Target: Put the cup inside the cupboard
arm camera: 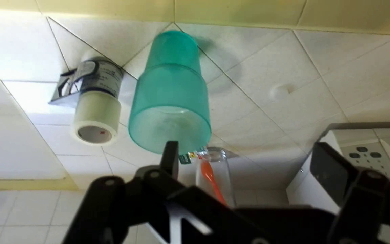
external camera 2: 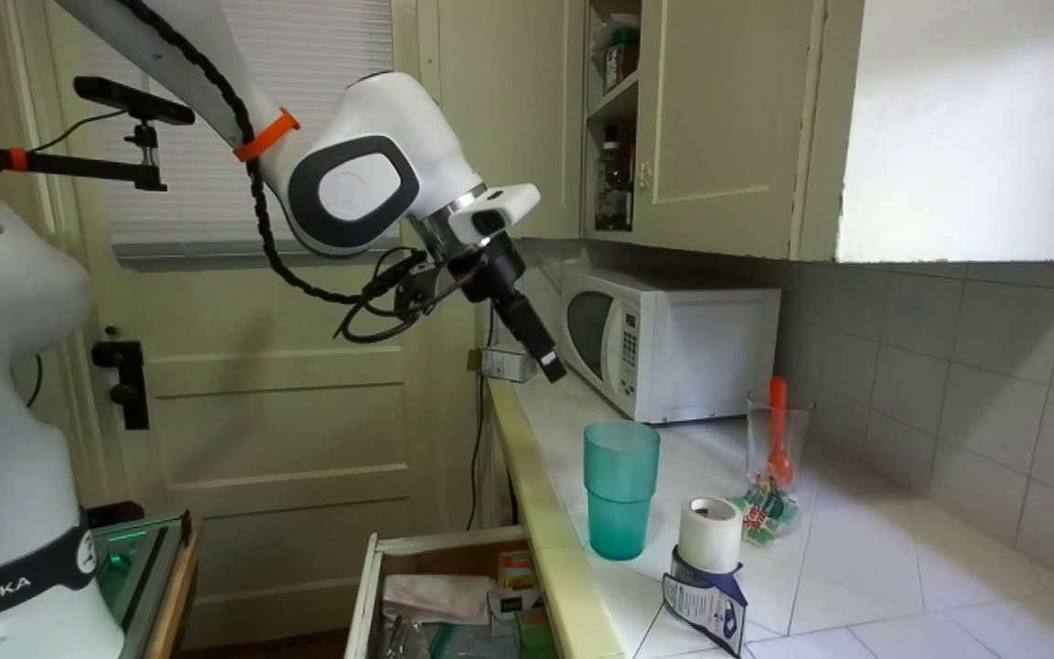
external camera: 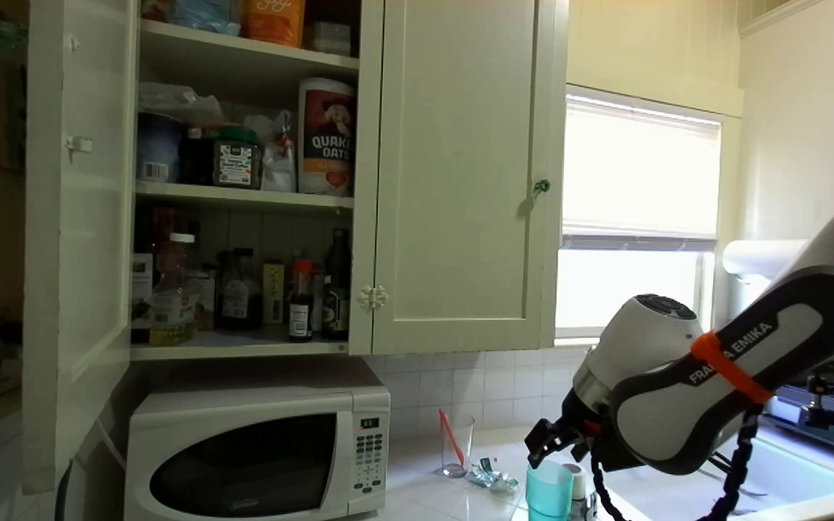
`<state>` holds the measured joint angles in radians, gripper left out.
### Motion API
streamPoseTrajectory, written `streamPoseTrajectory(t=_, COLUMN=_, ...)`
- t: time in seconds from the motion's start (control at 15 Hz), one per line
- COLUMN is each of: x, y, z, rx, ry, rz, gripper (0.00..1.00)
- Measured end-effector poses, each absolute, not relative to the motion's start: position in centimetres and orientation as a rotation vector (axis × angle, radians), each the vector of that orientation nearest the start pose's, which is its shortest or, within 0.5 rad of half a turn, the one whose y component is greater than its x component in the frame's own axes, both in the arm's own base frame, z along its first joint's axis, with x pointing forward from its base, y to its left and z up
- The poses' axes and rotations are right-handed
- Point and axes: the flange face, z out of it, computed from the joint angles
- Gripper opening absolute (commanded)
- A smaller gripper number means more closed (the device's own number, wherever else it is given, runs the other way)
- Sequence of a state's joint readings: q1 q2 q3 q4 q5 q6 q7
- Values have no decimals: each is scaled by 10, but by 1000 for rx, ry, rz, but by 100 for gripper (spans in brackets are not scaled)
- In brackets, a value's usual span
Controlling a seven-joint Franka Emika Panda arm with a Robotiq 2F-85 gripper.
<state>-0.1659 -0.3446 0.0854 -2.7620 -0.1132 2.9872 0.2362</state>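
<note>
- Cup (external camera 2: 621,490): teal, translucent tumbler, upright on the tiled counter (external camera 2: 902,549), near its left edge in an exterior view; the microwave (external camera 2: 705,357) lies farther off, well apart.
- Gripper (arm camera: 247,164): pincer fingers (arm camera: 171,159) wide apart, nothing clamped between them. In the wrist view the finger at left overlaps the rim by line of sight only; from where I stand, the gripper hangs above the cup, not touching.
- Form: tapered wall, wider at the mouth, with a step ringing the body about halfway up; no handle shows.
- Handling (judged): light, being plastic with no contents seen; stiff enough for a moderate squeeze, perhaps giving slightly at the mouth; smooth, so liable to slip; unlikely to break.
- Preferred hold (judged): fingers on opposite walls just below the step, where the wider upper part should check any downward slide. A pinch over one side of the rim is possible but may let the cup swing.
- Neighbour: white roll (external camera 2: 710,535), just beside the cup on its right and nearer side in an exterior view, a gap between; a finger lowered there could topple it.
- Destination: cupboard (external camera: 366,174), on the left in an exterior view, above the microwave, its left door (external camera: 80,239) swung wide. Bottles (external camera: 239,300) crowd the bottom shelf (external camera: 243,350), so an upright, steady hold seems wise on entry.
</note>
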Motion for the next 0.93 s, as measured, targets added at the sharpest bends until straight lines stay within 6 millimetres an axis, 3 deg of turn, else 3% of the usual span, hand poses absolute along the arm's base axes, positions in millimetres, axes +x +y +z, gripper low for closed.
streamPoseTrajectory(t=0.53, x=427, y=-60, z=316, rx=-3006, ry=426, rz=-853, gripper=100)
streamPoseTrajectory(t=0.93, x=427, y=-43, z=263, rx=-3034, ry=285, rz=-767, gripper=100)
